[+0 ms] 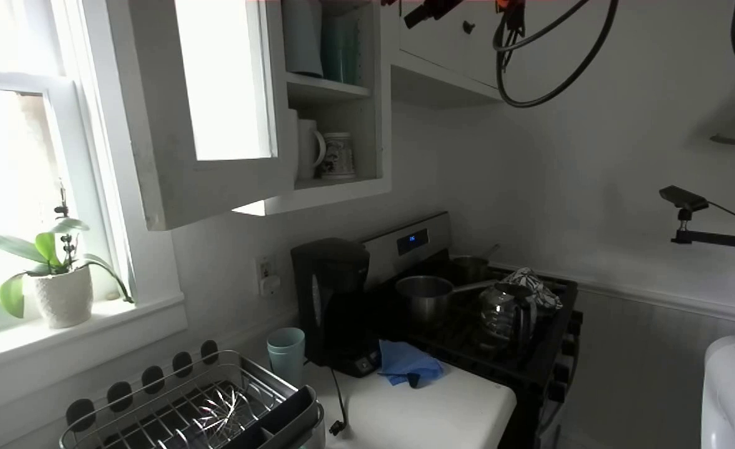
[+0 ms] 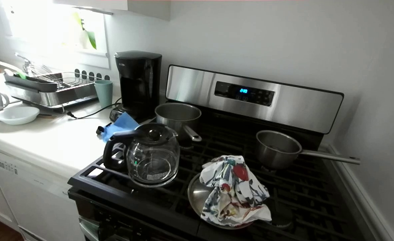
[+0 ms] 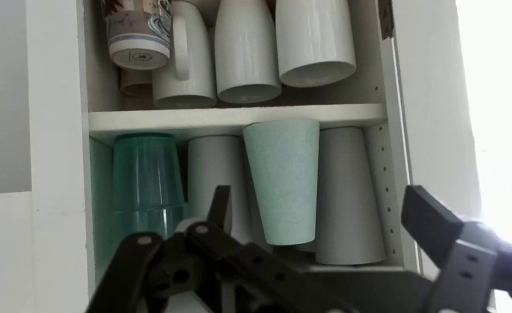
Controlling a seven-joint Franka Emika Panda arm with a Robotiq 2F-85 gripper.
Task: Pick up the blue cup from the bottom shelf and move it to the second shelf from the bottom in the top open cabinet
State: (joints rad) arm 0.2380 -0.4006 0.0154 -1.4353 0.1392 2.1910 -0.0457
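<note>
Before the cabinet shelf [image 3: 173,121], the gripper [image 3: 319,202], spread wide and holding nothing, visually brackets the blue cup [image 3: 285,182].

In both exterior views, daylight glares from the white-framed glass window [image 1: 5,174] at left; the smooth pale wall [image 1: 579,193] at right is dimmer. In the wrist view, the black jointed gripper [image 3: 317,200] looks blurred.

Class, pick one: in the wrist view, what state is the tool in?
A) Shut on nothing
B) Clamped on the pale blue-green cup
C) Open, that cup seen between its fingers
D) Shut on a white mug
C: the tool has its fingers spread wide, gray tumblers showing between them and the cup.
</note>
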